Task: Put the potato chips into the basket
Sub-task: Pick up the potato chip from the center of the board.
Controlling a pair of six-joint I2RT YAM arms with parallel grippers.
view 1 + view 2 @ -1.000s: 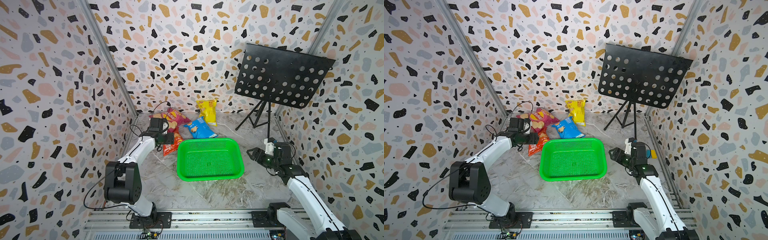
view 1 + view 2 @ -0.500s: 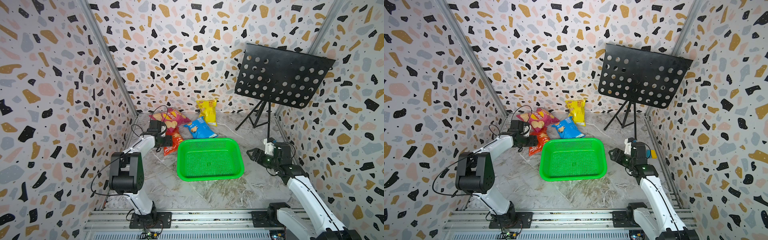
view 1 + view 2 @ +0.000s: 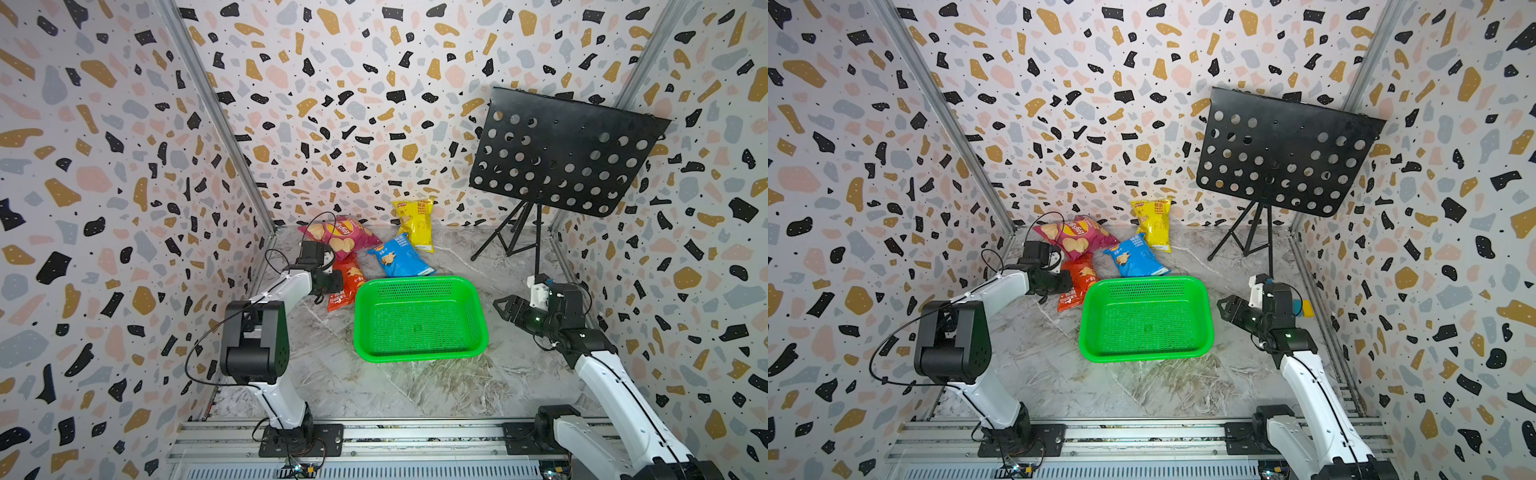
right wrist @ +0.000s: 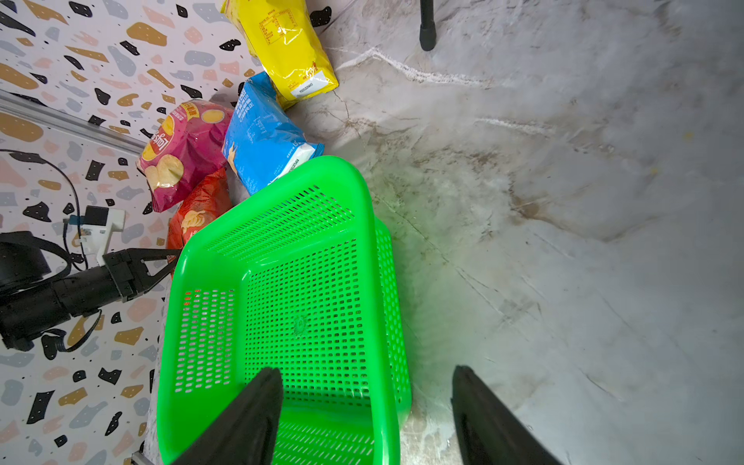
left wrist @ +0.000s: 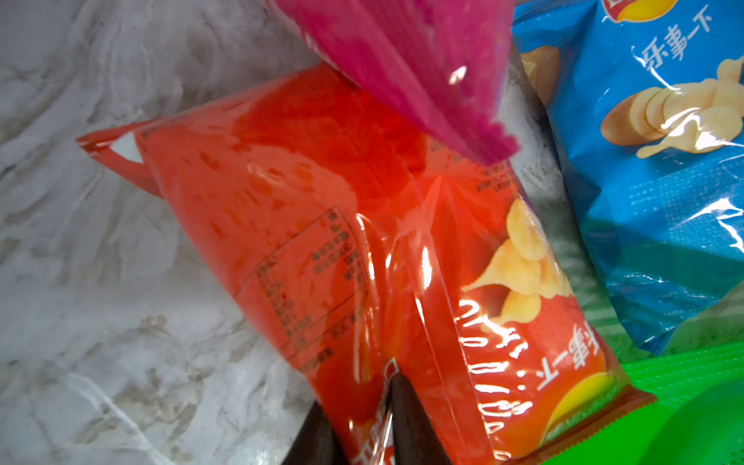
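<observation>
Grip first: confirm a bite by the left claw [image 5: 358,396], set nearly shut on the left side edge of the red bag [image 5: 322,225], on loose film rather than crimp; looks pinched from the wrist view, yet hard to judge how firmly. Raise the bag, lying on the bench [image 3: 332,374] just beside the left rim of the empty basket [image 3: 419,355] with a corner of the magenta bag [image 3: 340,235] over its far end, straight up, to slide free without dragging that neighbour. Clear the rim, carry over the mesh floor, and let go low. Leave the right claw [image 4: 364,372], spread wide and holding nothing near the basket's opposite side, parked. Save the blue bag [image 3: 401,259] at the far rim and the yellow bag [image 3: 415,222] by the back wall for later.
</observation>
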